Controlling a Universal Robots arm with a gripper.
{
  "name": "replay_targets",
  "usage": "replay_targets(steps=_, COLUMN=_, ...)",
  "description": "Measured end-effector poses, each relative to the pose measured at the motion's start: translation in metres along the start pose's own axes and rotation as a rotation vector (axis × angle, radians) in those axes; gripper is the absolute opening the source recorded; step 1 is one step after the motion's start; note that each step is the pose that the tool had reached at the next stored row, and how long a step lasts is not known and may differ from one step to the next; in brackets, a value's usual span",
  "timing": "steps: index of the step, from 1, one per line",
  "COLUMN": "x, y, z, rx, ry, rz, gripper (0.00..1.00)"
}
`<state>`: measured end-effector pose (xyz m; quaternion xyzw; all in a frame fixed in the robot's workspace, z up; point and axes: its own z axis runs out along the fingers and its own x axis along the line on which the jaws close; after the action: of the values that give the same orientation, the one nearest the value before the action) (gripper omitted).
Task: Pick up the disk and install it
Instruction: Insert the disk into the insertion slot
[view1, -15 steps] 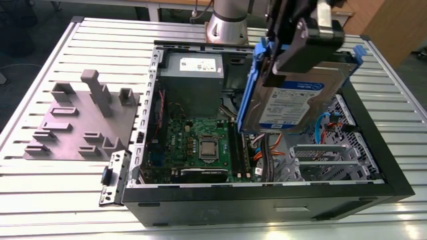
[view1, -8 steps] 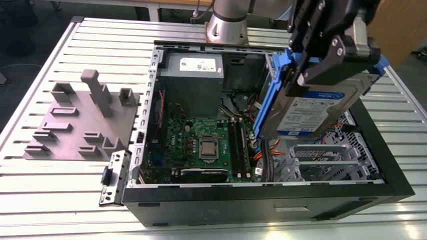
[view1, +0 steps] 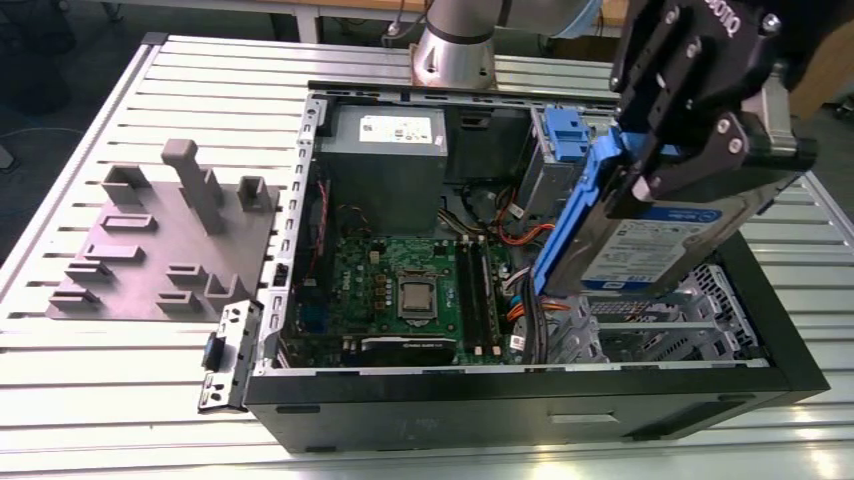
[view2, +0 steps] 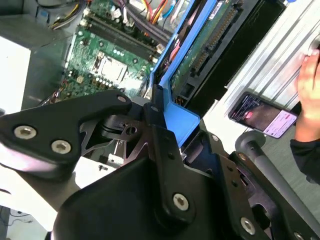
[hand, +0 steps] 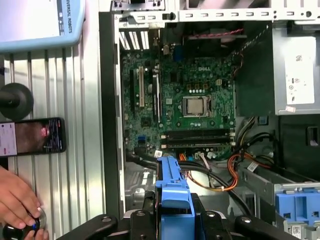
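Above the open computer case (view1: 534, 400), toward its corner at the exterior view's right, the black claw (view1: 674, 165) is closed firmly on the disk (view1: 661, 245). Its fingers clamp the bright blue carrier bracket that frames the silver drive. The disk hangs in the air, steeply tilted, with its white-and-blue label facing outward and its lower end dipping just inside the case opening. It appears to touch nothing but the claw. In both wrist views the blue bracket runs forward from between the fingers (view2: 165, 150), out over the case interior. Beneath it lie the green motherboard (view1: 400, 290) and a tangle of orange and black cables (hand: 225, 172). A blue tab (view1: 563, 135) on the grey metal drive cage (view1: 541, 175) stands just behind the disk. The grey power supply box (view1: 387, 140) sits at the far end of the case. The case rests on a slotted metal table (view1: 134, 380), beside a grey fixture block (view1: 160, 240). At the table's edge, a phone (hand: 35, 136) lies near a person's hand (hand: 17, 200). Judged from this, the pick-up is done, and the disk is not yet seated in any bay.
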<state>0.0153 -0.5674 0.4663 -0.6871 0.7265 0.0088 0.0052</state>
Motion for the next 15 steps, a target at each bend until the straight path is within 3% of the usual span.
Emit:
replay_targets(steps=11, x=-0.0003, y=-0.0442, z=0.0083, rx=-0.0003, ry=0.0003, rz=0.000, gripper=0.37)
replay_targets(steps=15, x=-0.0008, y=-0.0559, z=0.0117, rx=-0.0002, ry=0.0002, rz=0.000, gripper=0.37)
